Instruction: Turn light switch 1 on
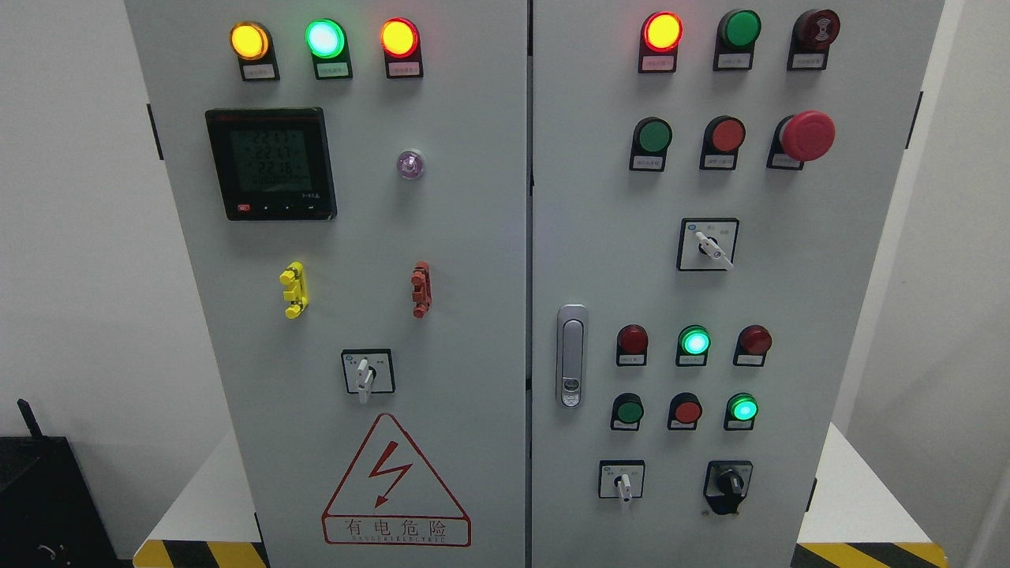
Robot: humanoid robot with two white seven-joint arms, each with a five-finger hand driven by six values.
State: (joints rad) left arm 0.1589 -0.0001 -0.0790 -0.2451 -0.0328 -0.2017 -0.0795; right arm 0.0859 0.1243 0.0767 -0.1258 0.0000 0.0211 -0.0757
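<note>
A grey two-door electrical cabinet (473, 237) fills the head view. Neither of my hands shows in it. The left door carries a white-handled rotary switch (365, 374) with its handle pointing down. The right door has a similar rotary switch (710, 246) turned towards the lower right, another white one (623, 481) near the bottom, and a black knob switch (727, 485). Rows of push buttons sit on the right door; two of them glow green (694, 342) (742, 409). I cannot read which control is labelled switch 1.
Yellow (249, 41), green (325, 38) and red (399, 38) lamps are lit on top of the left door, above a digital meter (271, 164). A red mushroom stop button (806, 136) and a door latch (571, 356) sit on the right door. A black box (39, 497) stands at lower left.
</note>
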